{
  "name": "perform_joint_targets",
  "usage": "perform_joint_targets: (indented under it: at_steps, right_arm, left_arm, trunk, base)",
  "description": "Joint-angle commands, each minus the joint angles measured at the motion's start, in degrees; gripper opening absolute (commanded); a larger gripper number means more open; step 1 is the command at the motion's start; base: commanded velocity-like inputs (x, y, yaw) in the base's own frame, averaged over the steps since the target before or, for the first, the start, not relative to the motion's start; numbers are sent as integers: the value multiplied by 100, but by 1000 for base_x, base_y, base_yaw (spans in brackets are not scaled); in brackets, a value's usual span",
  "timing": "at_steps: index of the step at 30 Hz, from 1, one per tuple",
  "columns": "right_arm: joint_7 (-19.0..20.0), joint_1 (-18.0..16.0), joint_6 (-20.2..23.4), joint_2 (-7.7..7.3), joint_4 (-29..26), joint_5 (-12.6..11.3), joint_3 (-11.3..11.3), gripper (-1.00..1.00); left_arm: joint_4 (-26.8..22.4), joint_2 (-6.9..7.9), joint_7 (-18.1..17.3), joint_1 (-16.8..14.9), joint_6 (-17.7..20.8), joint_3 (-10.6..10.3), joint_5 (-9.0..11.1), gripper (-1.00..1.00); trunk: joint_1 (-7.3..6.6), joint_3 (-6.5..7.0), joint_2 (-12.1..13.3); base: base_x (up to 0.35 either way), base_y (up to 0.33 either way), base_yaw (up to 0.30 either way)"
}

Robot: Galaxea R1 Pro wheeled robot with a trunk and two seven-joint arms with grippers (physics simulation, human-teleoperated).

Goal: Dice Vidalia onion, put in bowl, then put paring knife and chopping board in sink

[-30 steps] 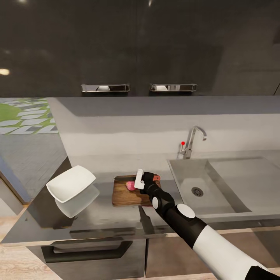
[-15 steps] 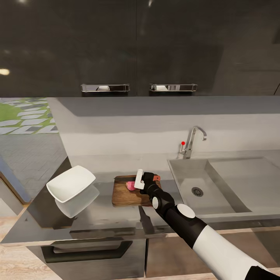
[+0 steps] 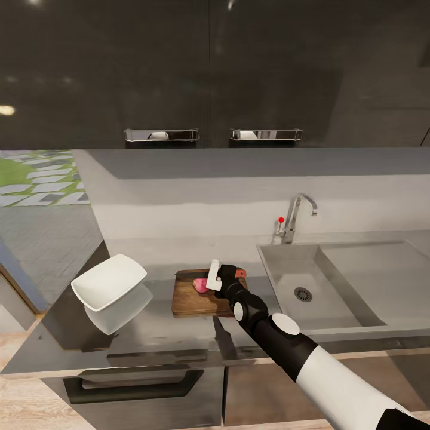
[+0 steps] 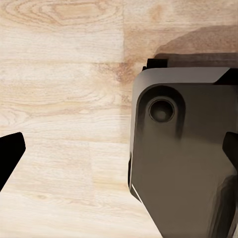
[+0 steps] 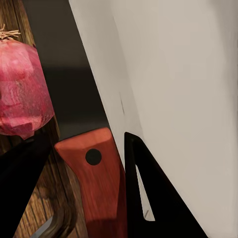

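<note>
Countertop: one bowl, one chopping board

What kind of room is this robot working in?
A home kitchen, most likely: a steel sink with a tap set in a grey countertop, glossy black upper cabinets, and a chopping board holding an onion.

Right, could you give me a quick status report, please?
Right gripper around the paring knife handle, grip unconfirmed. Vidalia onion whole on the chopping board. Left gripper open over floor. Nothing obstructing.
</note>
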Motion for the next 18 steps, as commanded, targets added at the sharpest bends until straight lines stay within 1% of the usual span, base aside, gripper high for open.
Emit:
perform_joint_targets:
  at_steps: [1, 18]
  right_arm:
    - [34, -5, 32, -1, -11, 60, 7, -100]
    - [34, -5, 33, -1, -8, 60, 7, -100]
  left_arm:
    - [13, -5, 7, -7, -5, -48, 41, 100]
    - [13, -5, 7, -7, -4, -48, 41, 100]
  trunk:
    - [2, -9, -8]
    - [2, -68, -8]
  base:
    - [0, 0, 0]
    - [0, 0, 0]
